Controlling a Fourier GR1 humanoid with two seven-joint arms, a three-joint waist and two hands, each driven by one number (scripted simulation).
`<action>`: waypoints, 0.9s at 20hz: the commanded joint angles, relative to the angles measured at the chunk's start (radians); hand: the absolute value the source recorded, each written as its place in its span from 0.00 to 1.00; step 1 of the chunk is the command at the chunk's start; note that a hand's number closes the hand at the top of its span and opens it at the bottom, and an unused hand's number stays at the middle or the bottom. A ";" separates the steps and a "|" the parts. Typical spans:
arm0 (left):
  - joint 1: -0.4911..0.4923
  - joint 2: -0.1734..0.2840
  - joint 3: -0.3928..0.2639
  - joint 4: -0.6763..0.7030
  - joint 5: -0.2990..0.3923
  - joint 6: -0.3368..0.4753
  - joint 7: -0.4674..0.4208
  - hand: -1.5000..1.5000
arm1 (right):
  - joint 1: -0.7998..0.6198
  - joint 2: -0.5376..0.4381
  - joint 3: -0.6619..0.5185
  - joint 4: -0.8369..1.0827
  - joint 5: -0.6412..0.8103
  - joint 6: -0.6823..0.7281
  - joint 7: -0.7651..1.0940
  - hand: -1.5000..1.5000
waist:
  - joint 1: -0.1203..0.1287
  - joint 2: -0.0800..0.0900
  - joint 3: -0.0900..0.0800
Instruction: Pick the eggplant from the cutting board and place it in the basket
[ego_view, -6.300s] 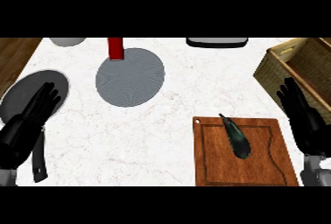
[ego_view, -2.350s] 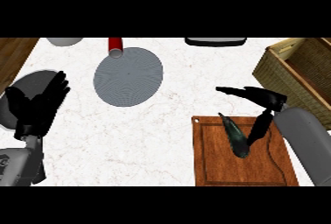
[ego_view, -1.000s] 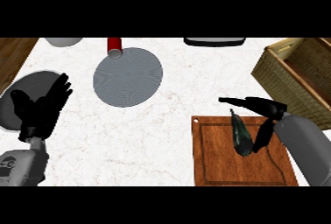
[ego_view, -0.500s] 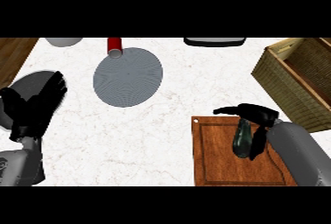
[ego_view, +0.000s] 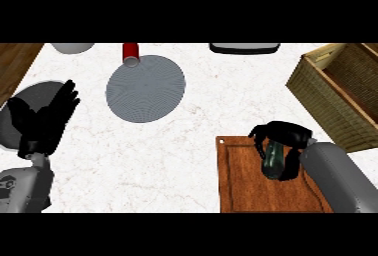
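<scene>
Eggplant (ego_view: 274, 159) lies on cutting board (ego_view: 258, 190), upper right part. Right hand (ego_view: 284, 137) curled over it, fingers apparently wrapping its sides; contact underneath hidden. Lift straight up before swinging toward basket (ego_view: 325, 95). Left hand (ego_view: 46, 120) open, resting at left.

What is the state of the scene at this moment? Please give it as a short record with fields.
eggplant: lying on the cutting board
right hand: curled round the eggplant's upper end
left hand: open, resting at the view's left, over a grey pan
basket: at the right edge, beyond the board
pan: grey, black handle, on the counter
task stage: eggplant gripped, not yet clearly lifted
</scene>
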 joint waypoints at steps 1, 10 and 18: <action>0.051 -0.019 -0.003 -0.015 -0.016 -0.003 -0.049 0.50 | 0.004 -0.003 0.015 0.025 0.038 0.029 -0.069 1.00 | 0.004 0.007 0.007; 0.017 0.008 0.011 0.011 0.000 -0.023 -0.020 0.50 | -0.157 0.191 -0.344 0.064 -0.044 -0.334 0.755 1.00 | -0.007 -0.007 -0.001; -0.032 -0.006 -0.020 0.018 0.001 -0.043 0.001 0.50 | -0.406 0.368 -0.442 -0.017 -0.047 -0.846 1.181 1.00 | 0.076 0.011 0.006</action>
